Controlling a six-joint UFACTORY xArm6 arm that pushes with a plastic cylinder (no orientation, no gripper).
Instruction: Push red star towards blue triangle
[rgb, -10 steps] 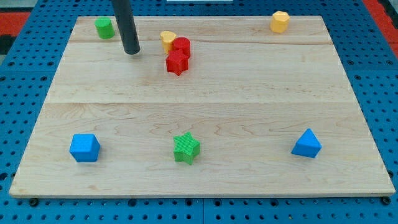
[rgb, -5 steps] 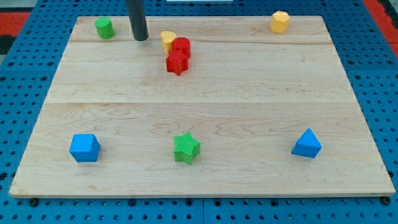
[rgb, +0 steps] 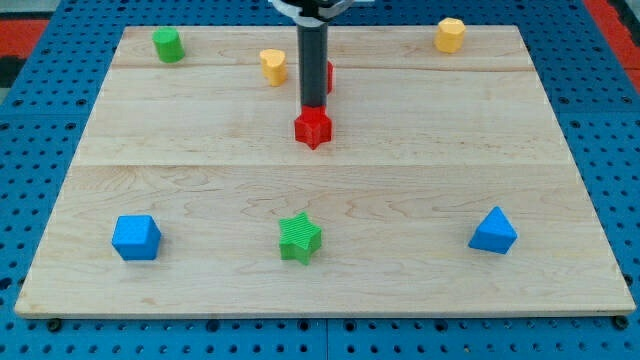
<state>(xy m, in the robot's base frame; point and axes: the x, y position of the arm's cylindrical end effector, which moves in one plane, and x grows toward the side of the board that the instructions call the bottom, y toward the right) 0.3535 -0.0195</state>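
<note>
- Tip (rgb: 313, 106) of my rod touches the red star's (rgb: 313, 128) far side; no hand fitted.
- Red block (rgb: 327, 75) sits half hidden behind the rod.
- Green star (rgb: 299, 238) lies nearer, left of the star-to-blue triangle (rgb: 493, 231) line on the surface (rgb: 420, 140).

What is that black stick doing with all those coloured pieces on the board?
It is the end of a robot arm, and it shoves blocks around. Right now my tip sits just above the red star, at its top edge, near the board's middle. The star is meant to go toward the blue triangle, which lies far off at the view's lower right. Another red block is partly hidden behind the rod.
</note>
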